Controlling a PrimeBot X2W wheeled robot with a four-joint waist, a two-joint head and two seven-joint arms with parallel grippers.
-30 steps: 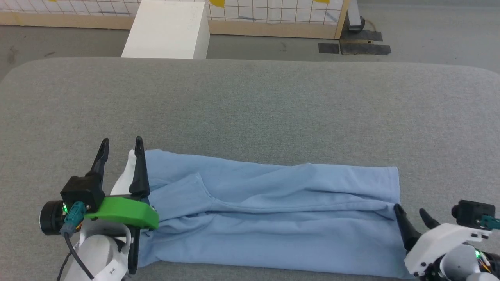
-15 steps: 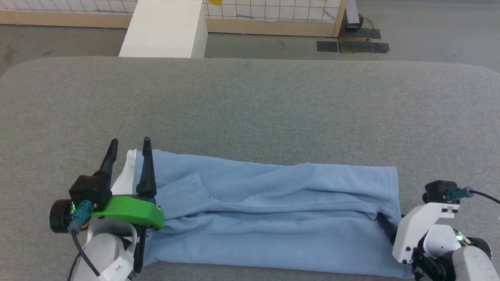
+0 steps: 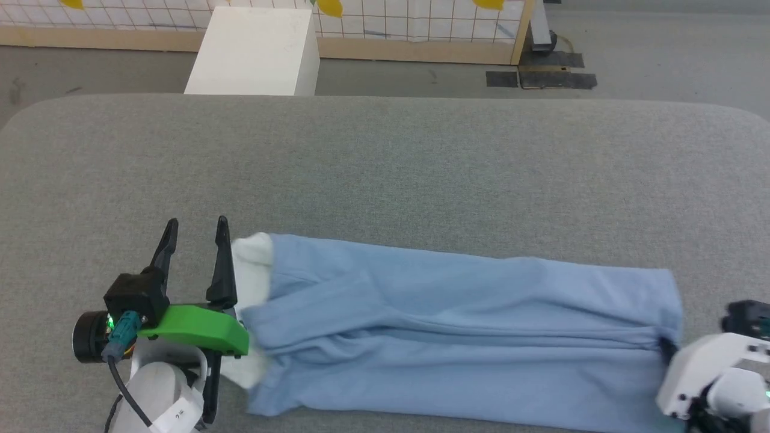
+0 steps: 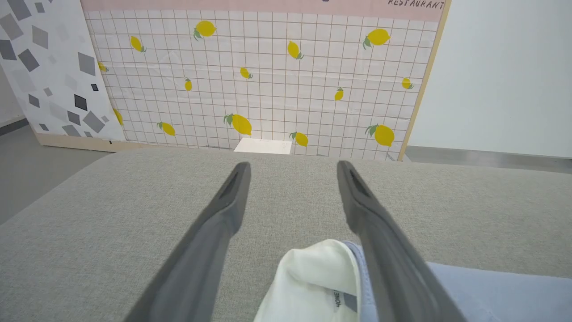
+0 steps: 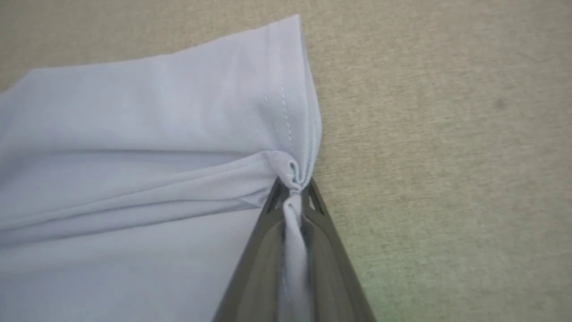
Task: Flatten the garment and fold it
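The garment, a light blue shirt folded lengthwise into a long strip, lies across the near part of the grey table, with its white collar at the left end. My left gripper stands open beside the collar, which lies just to the right of the fingers in the head view. At the strip's right end, my right gripper is shut on a bunched fold of the garment's hem edge; in the head view its fingertips are mostly hidden by cloth and the white wrist.
Beyond the table's far edge stands a white box on the floor, before a tiled lemon-patterned panel. The far half of the table is bare grey fabric.
My right gripper has shut on the garment's right hem and pulled it rightward, dragging the whole strip along; the collar end slid right, away from my left gripper. The left gripper stayed open.
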